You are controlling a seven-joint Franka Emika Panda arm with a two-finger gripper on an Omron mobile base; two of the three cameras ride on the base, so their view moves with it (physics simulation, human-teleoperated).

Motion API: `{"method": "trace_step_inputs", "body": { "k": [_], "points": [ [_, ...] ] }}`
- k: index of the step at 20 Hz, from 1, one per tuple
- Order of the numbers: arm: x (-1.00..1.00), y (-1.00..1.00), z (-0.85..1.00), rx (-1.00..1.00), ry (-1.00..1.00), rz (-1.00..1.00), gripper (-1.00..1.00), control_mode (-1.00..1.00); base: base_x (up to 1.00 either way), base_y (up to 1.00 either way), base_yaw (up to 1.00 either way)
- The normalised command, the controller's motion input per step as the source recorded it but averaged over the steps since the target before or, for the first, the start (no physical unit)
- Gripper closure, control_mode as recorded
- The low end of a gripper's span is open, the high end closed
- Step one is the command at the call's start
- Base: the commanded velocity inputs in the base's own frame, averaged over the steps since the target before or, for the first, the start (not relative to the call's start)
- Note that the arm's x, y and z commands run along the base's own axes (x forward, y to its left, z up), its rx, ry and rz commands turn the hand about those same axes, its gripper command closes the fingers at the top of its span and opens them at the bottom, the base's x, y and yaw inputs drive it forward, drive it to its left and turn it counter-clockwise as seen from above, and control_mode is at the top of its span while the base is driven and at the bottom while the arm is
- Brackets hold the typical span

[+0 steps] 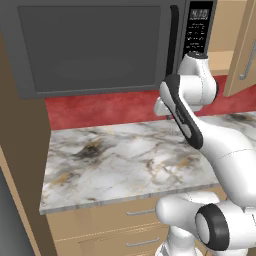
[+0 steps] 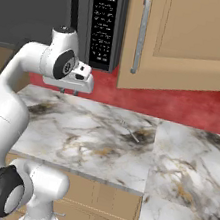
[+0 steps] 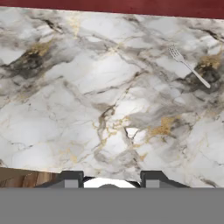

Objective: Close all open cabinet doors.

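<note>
A tall light-tan cabinet door [image 2: 194, 40] with a recessed panel and a long vertical silver handle [image 2: 140, 36] hangs swung open to the right of the microwave. In the left base view the same door [image 1: 243, 45] juts out at the upper right, with the cabinet's inside [image 1: 221, 47] showing behind it. My gripper [image 2: 68, 92] hangs below and left of that door, in front of the microwave's keypad, pointing down at the marble counter. In the hand view the gripper [image 3: 112, 178] is open with nothing between its fingertips [image 3: 72, 177].
A black microwave [image 1: 95, 45] fills the wall at the left, with its keypad [image 2: 103, 25] beside the open door. A fork [image 3: 188, 65] lies on the marble counter [image 1: 125, 160]. A red backsplash [image 2: 183, 106] runs behind. Drawer fronts [image 1: 135, 215] sit under the counter's edge.
</note>
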Motion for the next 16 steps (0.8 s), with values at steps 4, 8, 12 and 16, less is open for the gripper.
{"method": "trace_step_inputs", "body": {
  "k": [4, 8, 12, 16],
  "points": [
    [-0.32, 0.04, 0.0, -0.02, -0.09, 0.0, -1.0, -1.0, 0.0, 0.0, 0.0],
    [-0.57, 0.0, 0.0, -0.03, -0.14, -0.01, -1.0, -1.0, 0.0, 0.0, 0.0],
    [-0.81, 0.0, 0.0, -0.02, -0.18, -0.02, -1.0, -1.0, 0.0, 0.0, 0.0],
    [-0.73, -0.03, 0.0, -0.04, -0.19, -0.02, -1.0, -1.0, 0.0, 0.0, 0.0]
  ]
}}
